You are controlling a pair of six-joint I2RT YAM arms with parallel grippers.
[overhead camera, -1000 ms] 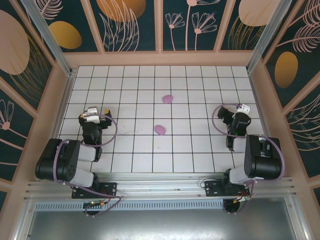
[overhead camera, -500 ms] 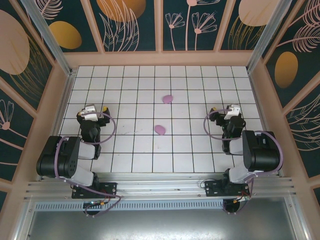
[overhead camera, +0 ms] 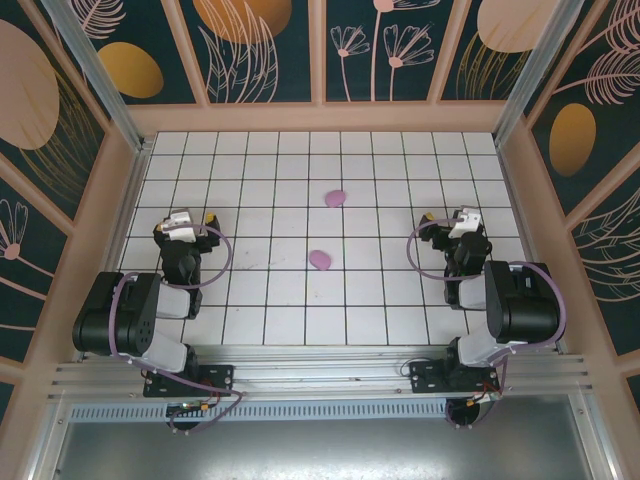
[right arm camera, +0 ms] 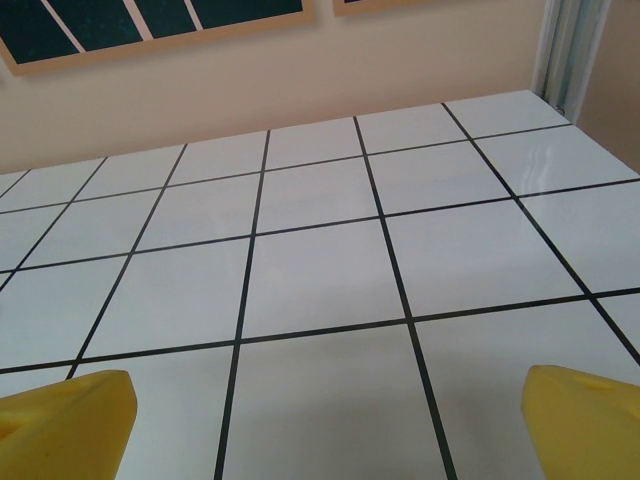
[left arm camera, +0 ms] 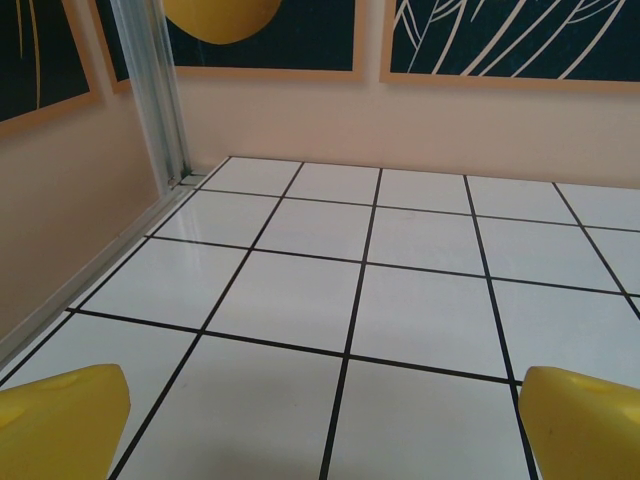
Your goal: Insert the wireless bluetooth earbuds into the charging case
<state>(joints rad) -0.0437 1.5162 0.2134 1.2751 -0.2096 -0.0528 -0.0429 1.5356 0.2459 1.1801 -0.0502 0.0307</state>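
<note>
Cases sit mid-frame in the top view, upper case (overhead camera: 336,198) above lower case (overhead camera: 320,260); the earbuds are too small to find. The left gripper (overhead camera: 192,222) and right gripper (overhead camera: 452,222) flank them, well apart, likely staged for approach; nothing intervenes. Left wrist: jaws wide, bare tiles (left arm camera: 420,320) ahead. Right wrist: same, empty.

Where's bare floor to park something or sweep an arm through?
Free: the white tiled floor along the far wall, both far corners, and the near-edge middle. Ahead of the open left gripper and open right gripper, tiles are bare. Occupied: centre, the farther lilac oval pebble-shaped case and the nearer lilac case, lying apart.
</note>
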